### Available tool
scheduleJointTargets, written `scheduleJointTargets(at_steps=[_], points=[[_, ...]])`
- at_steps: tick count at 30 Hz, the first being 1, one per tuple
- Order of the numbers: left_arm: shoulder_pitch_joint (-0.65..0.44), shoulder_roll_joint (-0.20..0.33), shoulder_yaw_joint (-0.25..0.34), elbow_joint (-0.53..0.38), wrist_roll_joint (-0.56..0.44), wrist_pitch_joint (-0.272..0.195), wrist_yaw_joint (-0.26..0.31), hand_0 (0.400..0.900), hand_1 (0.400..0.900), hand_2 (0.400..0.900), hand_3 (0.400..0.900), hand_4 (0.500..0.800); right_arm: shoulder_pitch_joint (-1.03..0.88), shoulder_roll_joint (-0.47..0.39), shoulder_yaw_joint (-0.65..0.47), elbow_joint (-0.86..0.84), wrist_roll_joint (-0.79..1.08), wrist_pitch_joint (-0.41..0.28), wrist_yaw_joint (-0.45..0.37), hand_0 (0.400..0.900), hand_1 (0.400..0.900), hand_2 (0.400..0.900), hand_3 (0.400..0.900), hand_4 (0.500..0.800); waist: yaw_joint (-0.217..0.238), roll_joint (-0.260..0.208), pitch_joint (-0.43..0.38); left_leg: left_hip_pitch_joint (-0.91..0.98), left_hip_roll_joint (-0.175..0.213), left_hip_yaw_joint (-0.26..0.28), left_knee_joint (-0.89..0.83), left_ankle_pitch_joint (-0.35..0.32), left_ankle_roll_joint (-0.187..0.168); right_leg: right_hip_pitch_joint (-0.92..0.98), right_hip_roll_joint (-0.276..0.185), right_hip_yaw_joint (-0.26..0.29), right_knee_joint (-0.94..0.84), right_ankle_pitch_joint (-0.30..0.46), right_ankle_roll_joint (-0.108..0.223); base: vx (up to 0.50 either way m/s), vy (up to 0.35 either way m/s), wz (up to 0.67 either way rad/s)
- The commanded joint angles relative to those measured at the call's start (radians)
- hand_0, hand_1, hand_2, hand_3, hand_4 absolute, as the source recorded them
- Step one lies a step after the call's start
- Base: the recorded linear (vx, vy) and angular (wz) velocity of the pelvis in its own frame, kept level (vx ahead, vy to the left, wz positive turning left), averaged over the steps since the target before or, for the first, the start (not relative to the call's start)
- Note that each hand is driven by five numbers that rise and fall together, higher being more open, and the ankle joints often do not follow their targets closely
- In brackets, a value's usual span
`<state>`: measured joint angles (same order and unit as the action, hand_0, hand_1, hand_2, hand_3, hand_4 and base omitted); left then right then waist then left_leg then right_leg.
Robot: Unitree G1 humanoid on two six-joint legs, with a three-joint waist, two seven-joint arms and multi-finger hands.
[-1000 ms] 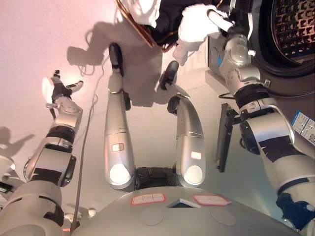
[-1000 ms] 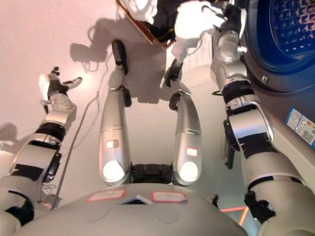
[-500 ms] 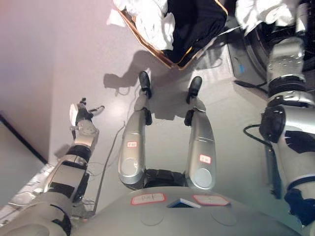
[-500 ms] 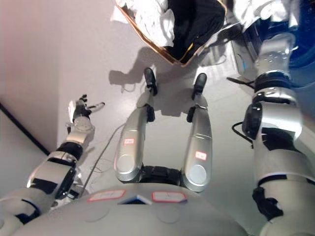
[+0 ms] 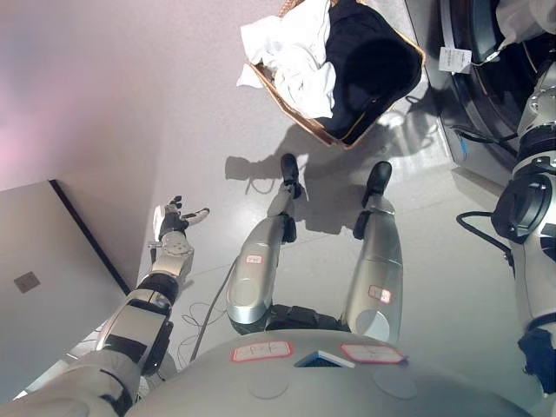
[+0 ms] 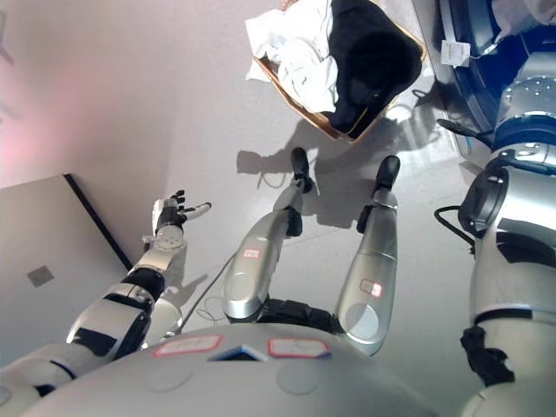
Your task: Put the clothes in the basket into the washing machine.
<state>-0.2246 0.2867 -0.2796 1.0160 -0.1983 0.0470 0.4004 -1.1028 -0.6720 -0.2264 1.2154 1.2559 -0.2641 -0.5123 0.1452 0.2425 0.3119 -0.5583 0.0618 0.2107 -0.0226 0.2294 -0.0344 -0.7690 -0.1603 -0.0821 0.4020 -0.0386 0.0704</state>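
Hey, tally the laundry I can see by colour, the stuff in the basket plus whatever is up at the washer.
White in the basket: 1 heap
Black in the basket: 1 heap
White garment at the washer: 1
Total: 3

I see a pale grey floor (image 5: 217,130) carrying everything. A brown-rimmed basket (image 5: 415,54) sits on it at top centre, holding white clothes (image 5: 295,52) and a black garment (image 5: 369,65). The washing machine (image 5: 469,95) stands on the floor just right of the basket. A dark strip (image 5: 91,248) crosses the floor at left.
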Motion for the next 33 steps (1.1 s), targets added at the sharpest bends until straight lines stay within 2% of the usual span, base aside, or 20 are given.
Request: scheduleJointTargets(at_steps=[1,12,16,18,23,27,31,33], points=[[0.092,0.032,-0.035,0.123,-0.016,-0.004,0.02,0.9,0.9,0.9,0.9,0.8,-0.076,-0.202,0.148,-0.036,-0.014,-0.031,0.08,0.9,0.9,0.9,0.9,0.8,0.025,0.001,-0.179,0.047,0.055,-0.084,-0.063,0.069,-0.124,0.124,0.033,-0.03,-0.181,0.06,0.039,0.0,0.0,0.0],[0.1,0.0,-0.046,0.182,0.005,0.009,0.004,0.9,0.9,0.9,0.9,0.8,-0.019,-0.137,0.134,-0.008,0.004,-0.012,0.121,0.9,0.9,0.9,0.9,0.8,0.01,0.026,-0.197,0.085,0.044,-0.08,-0.063,0.057,-0.122,0.164,0.036,-0.021,-0.178,0.052,0.034,0.04,-0.002,-0.04],[0.101,-0.001,-0.046,0.182,0.008,0.012,0.002,0.9,0.9,0.9,0.9,0.8,0.041,-0.079,0.125,-0.005,-0.006,0.015,0.134,0.9,0.9,0.9,0.9,0.8,0.004,0.026,-0.196,0.105,0.039,-0.082,-0.062,0.048,-0.118,0.189,0.038,-0.017,-0.191,0.059,0.033,0.01,0.006,-0.09],[0.097,-0.005,-0.039,0.185,0.015,0.014,0.001,0.9,0.9,0.9,0.9,0.8,0.093,-0.036,0.141,0.017,-0.055,0.063,0.147,0.9,0.9,0.9,0.9,0.8,-0.004,0.024,-0.19,0.111,0.039,-0.078,-0.061,0.044,-0.112,0.193,0.044,-0.014,-0.195,0.071,0.029,-0.02,0.003,-0.14],[0.083,-0.012,-0.03,0.197,0.044,0.027,-0.01,0.9,0.9,0.9,0.9,0.8,0.307,0.107,0.185,0.047,-0.263,0.19,0.185,0.9,0.9,0.9,0.9,0.8,-0.042,-0.011,-0.167,0.155,0.038,-0.071,-0.046,0.011,-0.097,0.242,0.051,-0.013,-0.204,0.071,0.022,-0.01,-0.017,-0.11],[0.078,-0.025,-0.016,0.21,0.065,0.042,-0.025,0.9,0.9,0.9,0.9,0.8,0.536,0.269,0.182,0.071,-0.363,0.238,0.221,0.9,0.9,0.9,0.9,0.8,-0.076,-0.044,-0.15,0.194,0.034,-0.069,-0.021,-0.022,-0.088,0.302,0.054,-0.015,-0.226,0.082,0.021,-0.01,-0.008,-0.04],[0.073,-0.028,0.004,0.232,0.11,0.057,-0.046,0.9,0.9,0.9,0.9,0.8,0.731,0.376,0.208,0.115,-0.483,0.289,0.277,0.9,0.9,0.9,0.9,0.8,-0.108,-0.092,-0.149,0.251,0.035,-0.071,-0.004,-0.052,-0.079,0.385,0.056,-0.023,-0.265,0.099,0.021,0.01,-0.011,-0.01],[0.076,-0.025,0.023,0.241,0.127,0.064,-0.06,0.9,0.9,0.9,0.9,0.8,0.79,0.394,0.192,0.155,-0.532,0.304,0.289,0.9,0.9,0.9,0.9,0.8,-0.121,-0.118,-0.158,0.279,0.037,-0.071,-0.002,-0.067,-0.077,0.424,0.06,-0.026,-0.291,0.103,0.023,0.05,-0.043,-0.07]])
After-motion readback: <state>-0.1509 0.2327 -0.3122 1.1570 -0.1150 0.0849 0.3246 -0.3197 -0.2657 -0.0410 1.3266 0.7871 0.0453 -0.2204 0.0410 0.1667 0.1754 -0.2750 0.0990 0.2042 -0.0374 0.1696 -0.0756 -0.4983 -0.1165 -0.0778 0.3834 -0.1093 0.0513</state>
